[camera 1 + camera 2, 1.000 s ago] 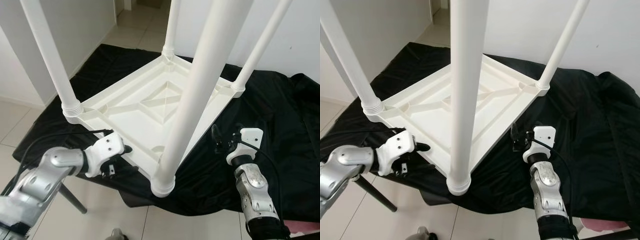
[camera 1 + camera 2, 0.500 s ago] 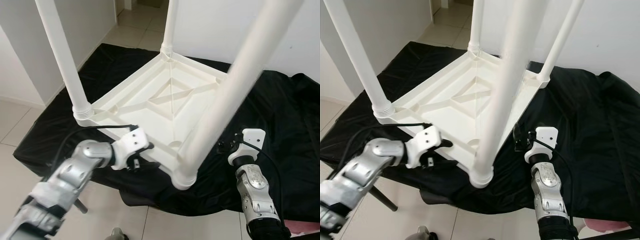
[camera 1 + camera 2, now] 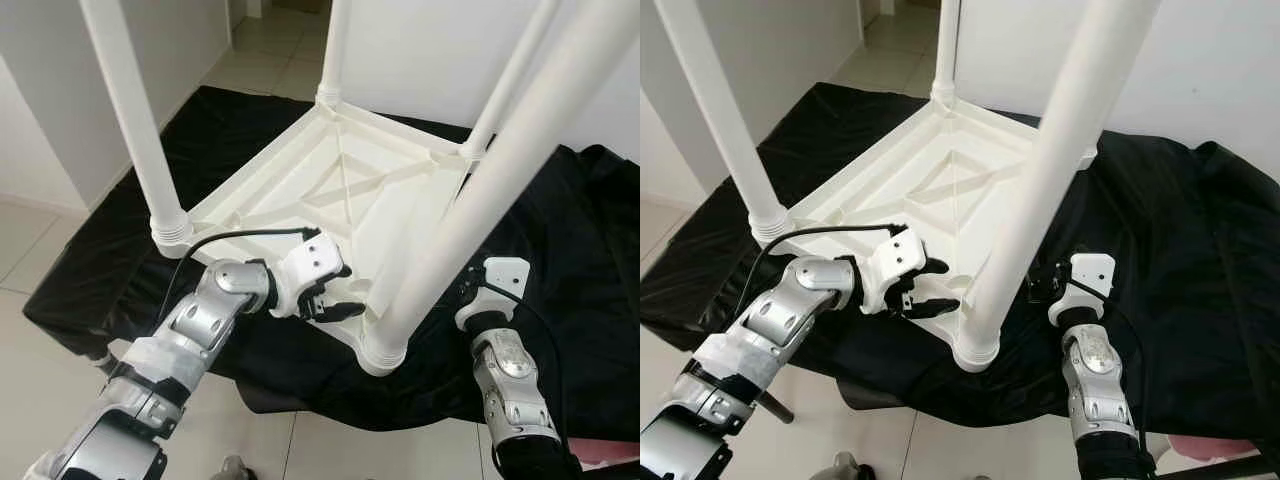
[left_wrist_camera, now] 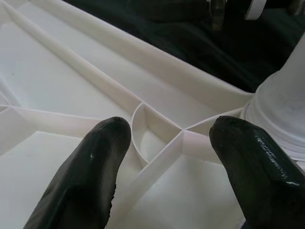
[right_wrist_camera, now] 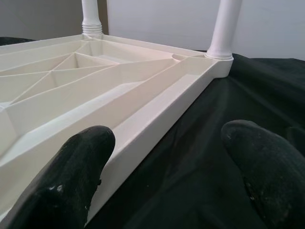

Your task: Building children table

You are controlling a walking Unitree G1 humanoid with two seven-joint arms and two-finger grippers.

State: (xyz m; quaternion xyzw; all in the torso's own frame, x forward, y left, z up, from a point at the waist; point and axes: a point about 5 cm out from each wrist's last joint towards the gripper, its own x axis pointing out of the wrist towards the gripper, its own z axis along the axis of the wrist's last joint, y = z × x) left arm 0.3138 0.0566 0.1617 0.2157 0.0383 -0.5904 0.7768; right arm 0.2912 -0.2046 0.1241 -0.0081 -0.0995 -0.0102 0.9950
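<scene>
Centre frame: table (image 3: 330, 190) looks light, stiff, slick; grip rim. Left gripper (image 3: 335, 300) & right gripper (image 5: 167, 162) fingers apart.

We see bright, even daylight; the white table underside (image 3: 340, 190) is near glare. The black cloth (image 3: 560, 230) swallows detail. In wrist views, the near fingers (image 4: 90, 176) look soft and unfocused.

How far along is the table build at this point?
Done: all four legs stand in the corner sockets of the upturned white tabletop, which lies on a black cloth. In hand: the left gripper, open, sits over the ribbing beside the nearest leg; the right gripper, open, waits beside the tabletop's edge. Left: turning it upright.
</scene>
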